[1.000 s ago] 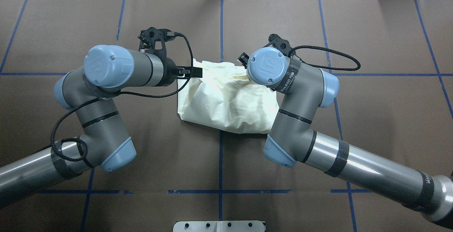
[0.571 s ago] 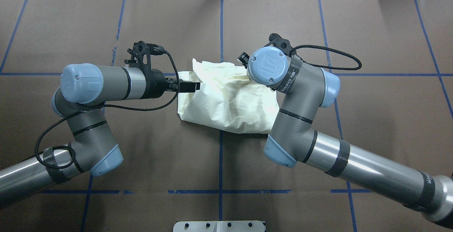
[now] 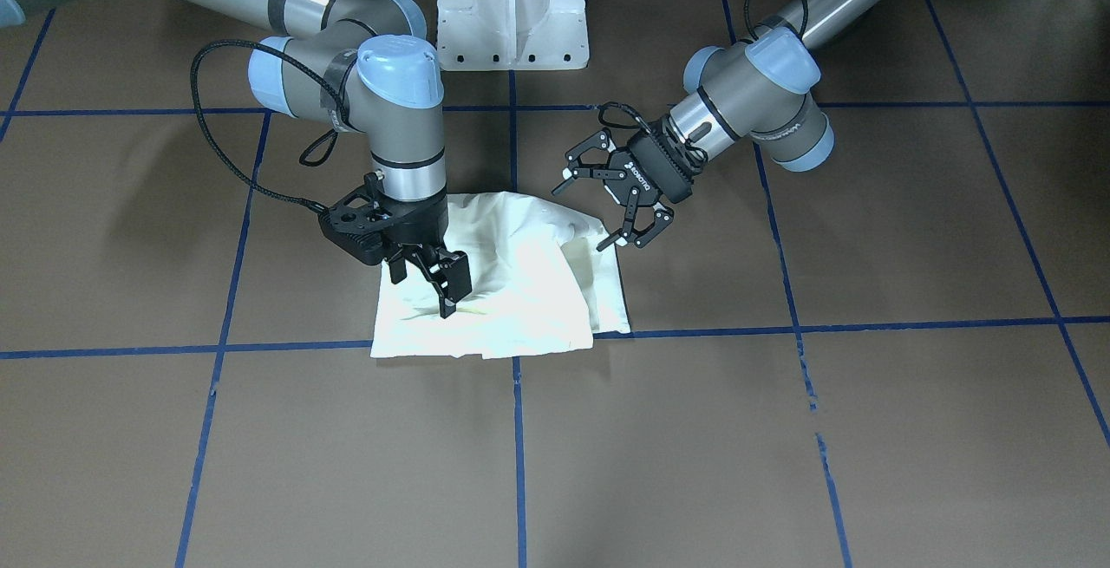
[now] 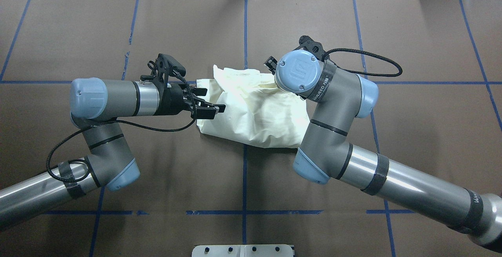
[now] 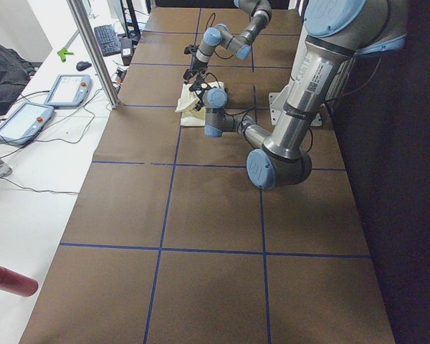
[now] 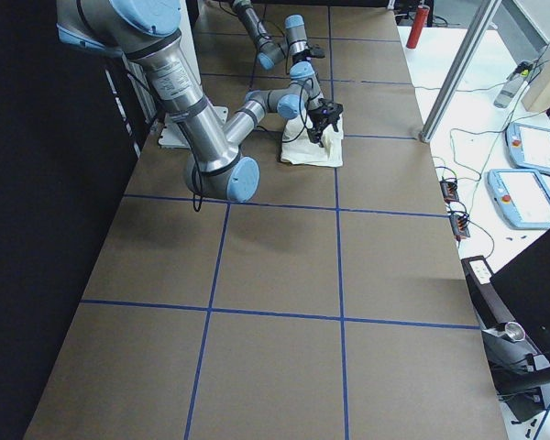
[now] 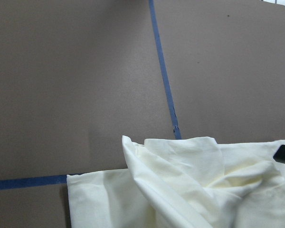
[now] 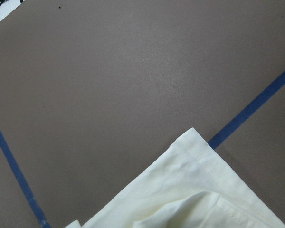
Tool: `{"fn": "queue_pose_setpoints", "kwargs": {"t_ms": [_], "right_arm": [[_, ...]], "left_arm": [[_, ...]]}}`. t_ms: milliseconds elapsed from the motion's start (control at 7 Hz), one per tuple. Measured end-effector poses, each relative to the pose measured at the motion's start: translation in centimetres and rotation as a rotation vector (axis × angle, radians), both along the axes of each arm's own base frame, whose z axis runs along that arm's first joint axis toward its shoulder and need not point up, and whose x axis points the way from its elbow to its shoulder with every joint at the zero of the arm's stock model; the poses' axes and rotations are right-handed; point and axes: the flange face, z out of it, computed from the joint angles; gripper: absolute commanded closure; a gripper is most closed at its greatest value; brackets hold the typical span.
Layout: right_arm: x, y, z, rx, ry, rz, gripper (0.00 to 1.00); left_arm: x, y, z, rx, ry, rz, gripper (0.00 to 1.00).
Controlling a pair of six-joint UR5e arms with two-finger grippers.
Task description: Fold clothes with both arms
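The cream-white shirt (image 3: 520, 290) lies folded in a rumpled bundle at the table's middle, plain side up; it also shows in the overhead view (image 4: 255, 112) and both wrist views (image 7: 190, 190) (image 8: 194, 190). No print shows. My left gripper (image 3: 579, 219) is open and empty, hovering just off the shirt's edge on my left; in the overhead view (image 4: 210, 100) its jaws stand spread over that edge. My right gripper (image 3: 447, 308) points down at a tilt with its jaws open and empty, its tips hovering over the shirt's fabric near the far corner on my right. In the overhead view its own wrist hides it.
The white pedestal base (image 3: 512, 13) stands at the robot's side of the brown table. Blue tape lines (image 3: 694, 329) grid the table. Off the table's far side are tablets (image 5: 68, 89), a metal post (image 5: 93, 50) and a red cylinder (image 5: 11, 279).
My left gripper has stayed open and drawn back a little toward my base. The right arm has barely moved.
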Motion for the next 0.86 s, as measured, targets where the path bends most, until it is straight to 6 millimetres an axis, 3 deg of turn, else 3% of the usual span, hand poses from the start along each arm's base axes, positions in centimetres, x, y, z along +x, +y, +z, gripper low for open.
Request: {"fn": "queue_pose_setpoints", "kwargs": {"t_ms": [429,571,857], "right_arm": [[1.2,0.7,-0.8,0.015,-0.025,0.000,0.00],[1.6,1.0,-0.9,0.017,-0.030,-0.001,0.00],[1.9,1.1,-0.7,0.017,-0.031,-0.002,0.00]], "left_arm": [[1.0,-0.4,1.3,0.051,-0.030,0.013,0.00],[1.5,-0.6,1.5,0.055,-0.028,0.013,0.07],[2.7,-1.0,2.0,0.064,-0.015,0.018,0.34]]}}
